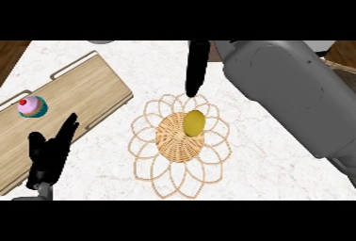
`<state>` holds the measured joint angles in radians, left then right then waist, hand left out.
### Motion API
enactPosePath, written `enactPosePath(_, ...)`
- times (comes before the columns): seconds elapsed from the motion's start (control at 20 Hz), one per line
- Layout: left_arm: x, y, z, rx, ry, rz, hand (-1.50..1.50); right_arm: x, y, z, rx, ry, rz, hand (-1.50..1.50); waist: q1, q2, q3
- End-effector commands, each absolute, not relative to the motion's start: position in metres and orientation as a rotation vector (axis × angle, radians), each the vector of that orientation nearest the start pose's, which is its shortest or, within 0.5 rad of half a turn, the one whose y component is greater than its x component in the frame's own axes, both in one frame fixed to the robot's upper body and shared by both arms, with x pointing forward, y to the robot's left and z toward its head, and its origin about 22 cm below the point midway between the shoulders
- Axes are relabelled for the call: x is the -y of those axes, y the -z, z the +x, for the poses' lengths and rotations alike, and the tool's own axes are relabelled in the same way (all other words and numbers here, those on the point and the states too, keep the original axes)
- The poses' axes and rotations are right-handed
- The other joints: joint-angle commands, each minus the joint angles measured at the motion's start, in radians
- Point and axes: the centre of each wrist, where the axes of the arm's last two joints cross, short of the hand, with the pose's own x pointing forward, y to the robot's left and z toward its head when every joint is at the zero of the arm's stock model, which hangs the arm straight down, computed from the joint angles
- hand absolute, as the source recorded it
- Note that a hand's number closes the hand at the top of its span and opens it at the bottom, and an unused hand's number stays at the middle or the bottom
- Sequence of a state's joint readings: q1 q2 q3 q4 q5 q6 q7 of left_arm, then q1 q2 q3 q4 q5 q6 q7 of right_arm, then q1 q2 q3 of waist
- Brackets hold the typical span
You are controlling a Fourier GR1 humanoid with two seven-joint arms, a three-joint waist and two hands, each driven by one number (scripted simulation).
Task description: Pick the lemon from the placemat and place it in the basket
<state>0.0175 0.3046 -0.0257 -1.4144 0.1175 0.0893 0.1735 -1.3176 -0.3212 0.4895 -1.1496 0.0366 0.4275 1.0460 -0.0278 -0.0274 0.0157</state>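
Note:
The yellow lemon (194,122) lies in the woven middle of the placemat (173,147), a flat wicker mat ringed by looping wire petals, at the centre of the head view. My right hand (197,66) hangs just beyond the placemat's far rim. Its black fingers are straight and point down toward the lemon, apart from it and holding nothing. The thick grey right forearm (292,89) crosses the right of the view and hides most of what lies beneath it. My left hand (49,153) rests open at the lower left with its fingers up.
A wooden tray (76,89) lies slanted at the left, and a pink cupcake in a teal wrapper (32,107) stands on it. A strip of brown woven basket (343,70) shows at the right edge behind the forearm. The counter (264,164) is white marble.

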Motion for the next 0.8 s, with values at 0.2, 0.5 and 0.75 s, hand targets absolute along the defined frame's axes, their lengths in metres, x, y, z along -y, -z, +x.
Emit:
enactPosePath(0.2, -0.308, 0.057, 0.198, 0.998, 0.0, 0.169, 0.0, 0.046, -0.286, 0.363, 0.967, -1.221, -0.713, -1.5, 0.008, 0.015, -0.016)
enactPosePath(0.5, -0.297, 0.05, 0.205, 1.03, 0.025, 0.166, 0.0, 0.047, -0.244, 0.354, 0.981, -1.225, -0.696, -1.5, 0.009, 0.018, -0.015)
enactPosePath(0.75, -0.309, 0.054, 0.203, 1.028, 0.009, 0.157, 0.0, 0.049, -0.22, 0.356, 0.951, -1.209, -0.743, -1.5, 0.016, 0.024, -0.017)
